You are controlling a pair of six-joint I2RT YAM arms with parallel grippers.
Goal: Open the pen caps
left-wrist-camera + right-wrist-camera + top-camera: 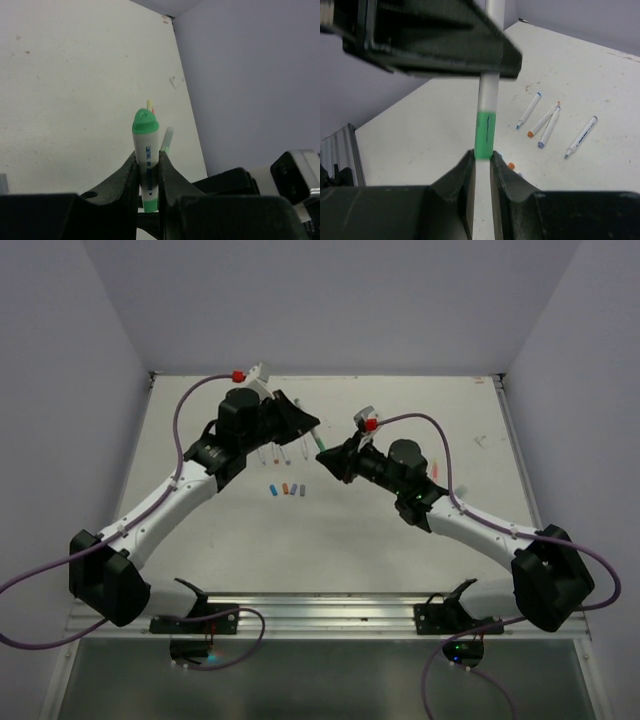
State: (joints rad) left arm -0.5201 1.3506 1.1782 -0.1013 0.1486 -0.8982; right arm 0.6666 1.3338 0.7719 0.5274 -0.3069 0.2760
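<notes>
The task looks about halfway done. Four white pens [547,127] lie on the tabletop [400,550] with their coloured tips bare. Four loose caps [287,488] sit in a short row near them (blue, orange, grey and purple, as far as the overhead view shows). The fifth is being worked on, held above the tabletop between the arms. The left hand [148,167] is pressed onto the barrel of a green pen [146,145]. The right hand [482,162] pinches the same pen at its green cap [484,134], which sits flush and is not yet off. A mint piece [168,137] and a yellowish one [149,104] lie beyond, too small to tell whether they are capped.
</notes>
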